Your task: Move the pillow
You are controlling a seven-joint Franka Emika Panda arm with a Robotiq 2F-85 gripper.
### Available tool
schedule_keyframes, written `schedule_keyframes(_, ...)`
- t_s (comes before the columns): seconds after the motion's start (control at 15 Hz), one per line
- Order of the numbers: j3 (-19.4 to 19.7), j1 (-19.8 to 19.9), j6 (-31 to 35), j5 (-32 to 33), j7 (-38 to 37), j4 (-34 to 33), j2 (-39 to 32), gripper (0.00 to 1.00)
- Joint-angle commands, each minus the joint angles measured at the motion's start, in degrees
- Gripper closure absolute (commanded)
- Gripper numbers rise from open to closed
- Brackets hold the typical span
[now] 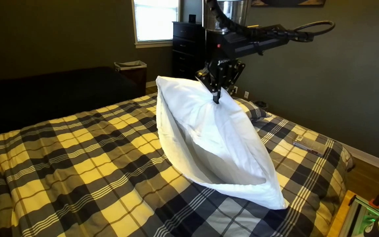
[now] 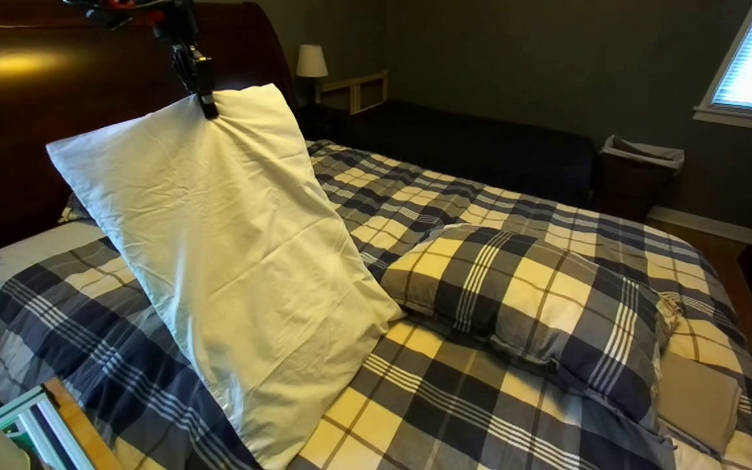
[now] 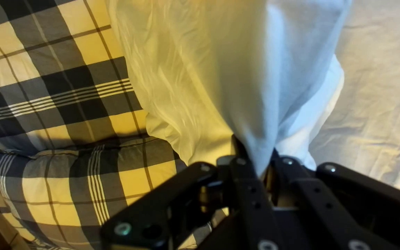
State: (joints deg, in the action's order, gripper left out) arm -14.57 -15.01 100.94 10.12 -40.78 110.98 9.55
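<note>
The white pillow [image 1: 242, 131] hangs tilted from my gripper [image 1: 216, 97], pinched at its upper edge. In an exterior view its smooth broad face [image 2: 245, 261] shows, with the lower end down on or close to the plaid bedding [image 2: 415, 398]. Its case gapes open along one side. My gripper [image 2: 209, 109] is above the bed with its fingers closed on a fold of the case. In the wrist view the white cloth of the pillow [image 3: 186, 86] runs up between the fingertips [image 3: 255, 152], and the rest of it fills the upper middle.
A plaid pillow [image 2: 526, 294] lies on the bed beside the white pillow, with a folded beige cloth [image 2: 699, 401] past it. A book [image 1: 309, 145] lies near the bed's edge. A dark wooden headboard [image 2: 23, 111] stands behind. A wood-edged frame [image 1: 339, 214] stands by the bed.
</note>
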Motion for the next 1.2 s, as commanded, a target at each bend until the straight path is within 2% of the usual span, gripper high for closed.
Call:
schedule_keyframes(0.0,-1.2,1.1,-0.3,0.5,0.4,-0.4,0.0,0.97)
schedule_keyframes(0.27,0.4,2.7,-1.7,1.9,4.3,-0.3,4.2,0.97)
schedule_keyframes(0.67,3.0,7.5,-3.9,5.3,11.9,0.5,12.0,0.97)
schedule_keyframes(0.93,5.8,9.9,-4.5,3.1,18.5,0.4,15.6,0.97)
schedule_keyframes(1.13,8.2,10.2,-3.1,0.1,24.0,2.0,17.8,0.97)
